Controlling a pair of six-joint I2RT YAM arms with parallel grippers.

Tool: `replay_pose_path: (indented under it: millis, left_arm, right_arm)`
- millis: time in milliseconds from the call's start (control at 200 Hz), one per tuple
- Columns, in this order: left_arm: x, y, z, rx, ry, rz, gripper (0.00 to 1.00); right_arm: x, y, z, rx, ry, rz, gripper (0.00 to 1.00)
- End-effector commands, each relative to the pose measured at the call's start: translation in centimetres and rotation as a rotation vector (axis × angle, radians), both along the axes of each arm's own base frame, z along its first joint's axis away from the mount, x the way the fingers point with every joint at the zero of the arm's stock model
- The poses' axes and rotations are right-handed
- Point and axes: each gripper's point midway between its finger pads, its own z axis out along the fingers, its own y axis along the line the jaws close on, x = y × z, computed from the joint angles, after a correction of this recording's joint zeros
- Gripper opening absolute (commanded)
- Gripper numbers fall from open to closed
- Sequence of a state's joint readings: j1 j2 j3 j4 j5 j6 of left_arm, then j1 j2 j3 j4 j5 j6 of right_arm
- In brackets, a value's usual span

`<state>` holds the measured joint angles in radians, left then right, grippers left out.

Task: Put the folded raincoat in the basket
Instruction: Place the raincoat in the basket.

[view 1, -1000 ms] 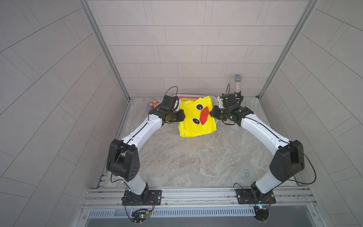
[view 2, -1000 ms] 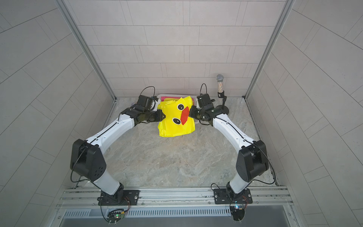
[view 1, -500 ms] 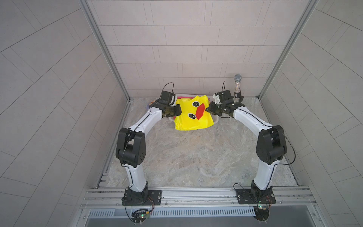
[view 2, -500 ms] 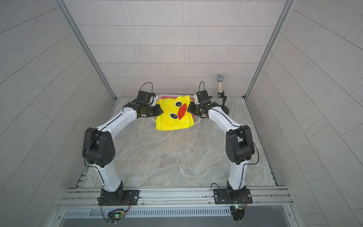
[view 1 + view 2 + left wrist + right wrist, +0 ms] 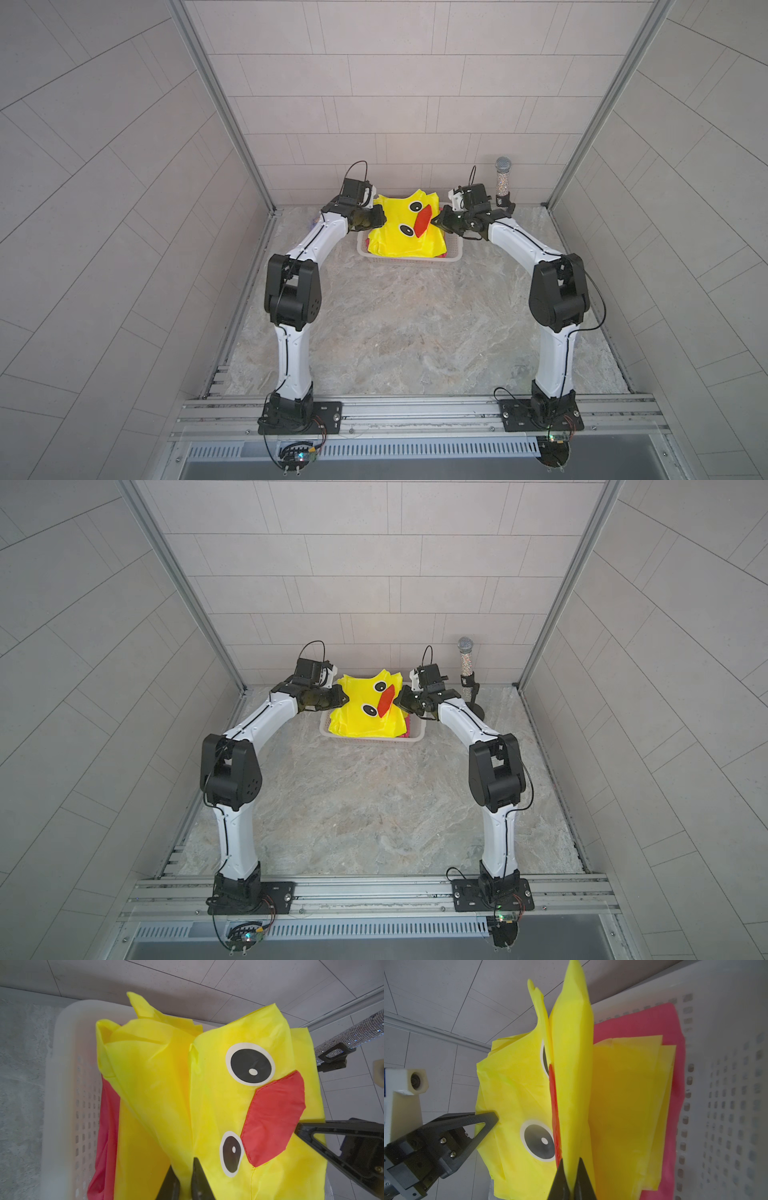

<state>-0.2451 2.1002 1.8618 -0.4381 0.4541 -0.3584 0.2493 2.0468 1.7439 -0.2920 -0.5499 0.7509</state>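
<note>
At the far end of the table [image 5: 395, 332], close to the back wall: the basket [image 5: 409, 261] [image 5: 370, 738], white, with perforated sides and a rolled rim. Lying flat inside, a folded pink garment [image 5: 654, 1020], also showing along one perforated wall in the left wrist view [image 5: 108, 1126] and as a sliver at the front right corner in a top view [image 5: 443, 253]. On top of the pink, flat yellow layers [image 5: 633, 1095]; impossible to tell whether these belong to the held raincoat or are a separate piece.

Over the basket, slung between both arms: the folded raincoat [image 5: 390, 243] [image 5: 353, 725], yellow, its duck face with two black eyes and a red beak turned upward. Lower folds down within the rim in both top views, upper part bunched and standing above it.

Pinched at its left edge by the left gripper [image 5: 379, 217] [image 5: 184, 1167], fingers [image 5: 199, 1180] pressed together on a yellow fold. Pinched at the opposite edge, beside the beak, by the right gripper [image 5: 435, 221] [image 5: 571, 1163], fingers [image 5: 560, 1180] likewise closed tight on a raised ridge of fabric.

Right of the basket and apart from it, near the back wall: a glittery microphone [image 5: 503, 178] upright on a black stand.
</note>
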Motion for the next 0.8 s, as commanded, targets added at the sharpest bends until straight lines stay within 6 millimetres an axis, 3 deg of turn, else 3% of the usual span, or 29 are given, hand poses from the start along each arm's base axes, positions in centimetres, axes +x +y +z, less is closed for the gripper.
replay_pose_path:
  millis: [0,125,200,245,305,400,560,795]
  left_arm:
    - [1.4,-0.2,0.7,-0.020,-0.039,-0.012,0.16]
    - [1.7,0.1,-0.2,-0.008,-0.016,-0.008,0.18]
    - [1.4,0.3,-1.0,-0.004,0.008,-0.002,0.30]
    - [1.3,0.3,-1.2,-0.004,0.015,-0.002,0.42]
    - [1.1,0.5,-1.5,0.002,0.027,0.008,0.63]
    - [0.8,0.7,-1.7,0.004,0.036,0.016,0.77]
    - [0.3,1.0,-0.5,0.013,0.021,0.021,0.99]
    - [-0.5,3.1,2.4,0.101,-0.054,0.075,1.00]
  right_arm:
    - [1.0,0.1,1.0,0.037,-0.037,0.009,0.00]
    - [1.0,0.0,-0.3,0.035,-0.020,0.017,0.00]
    - [0.7,0.0,-0.8,0.030,-0.014,0.024,0.00]
    - [0.5,-0.2,-1.1,0.026,-0.013,0.022,0.08]
    - [0.4,-0.3,-1.4,0.021,-0.009,0.019,0.26]
    - [0.2,-0.8,-1.4,0.012,-0.012,0.008,0.46]
    - [-0.5,-2.4,-0.5,-0.047,-0.027,-0.031,0.58]
    - [-2.9,-5.7,2.5,-0.182,-0.073,-0.090,0.60]
